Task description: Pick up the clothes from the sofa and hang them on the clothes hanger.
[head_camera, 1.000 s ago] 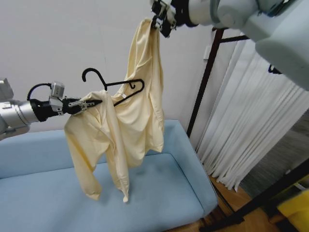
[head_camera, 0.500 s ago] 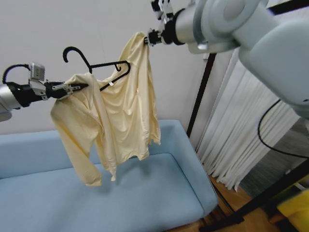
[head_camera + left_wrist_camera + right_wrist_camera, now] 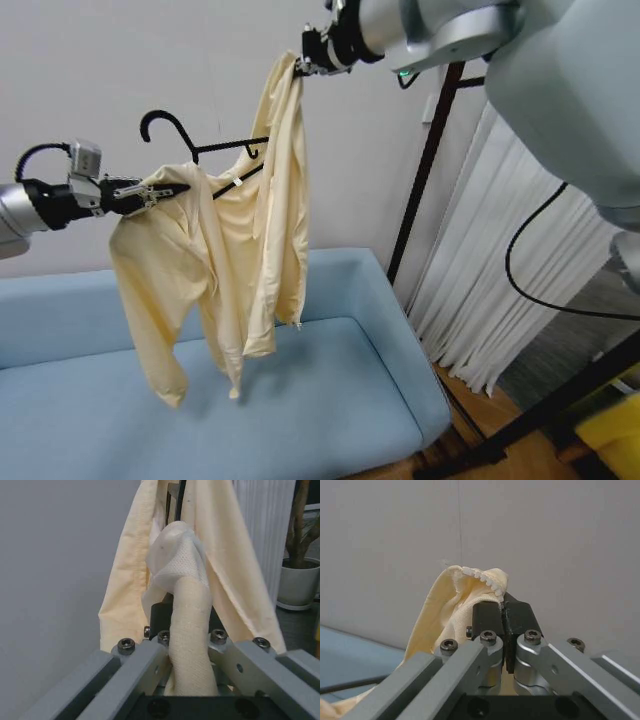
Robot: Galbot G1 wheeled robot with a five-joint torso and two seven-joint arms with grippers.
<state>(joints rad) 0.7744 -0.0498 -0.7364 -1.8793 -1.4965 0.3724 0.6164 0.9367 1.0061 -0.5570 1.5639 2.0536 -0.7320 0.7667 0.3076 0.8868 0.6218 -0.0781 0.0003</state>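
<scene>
A pale yellow zip jacket (image 3: 255, 250) hung mid-frame, half-dressed on a black hanger (image 3: 222, 148). My left gripper (image 3: 172, 188) clamped its covered shoulder at left; my right gripper (image 3: 305, 55) pinched the zipper edge, top centre. Next, I judged, that edge needed drawing over the bare hanger arm.

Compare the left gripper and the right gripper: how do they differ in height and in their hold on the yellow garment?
Height: the right gripper sits well above the left gripper. Hold: the right gripper pinches the zipper edge of the yellow garment; the left gripper clamps its shoulder, with the black hanger's arm inside. Shared: both are shut on the garment, which hangs above the blue sofa.
</scene>
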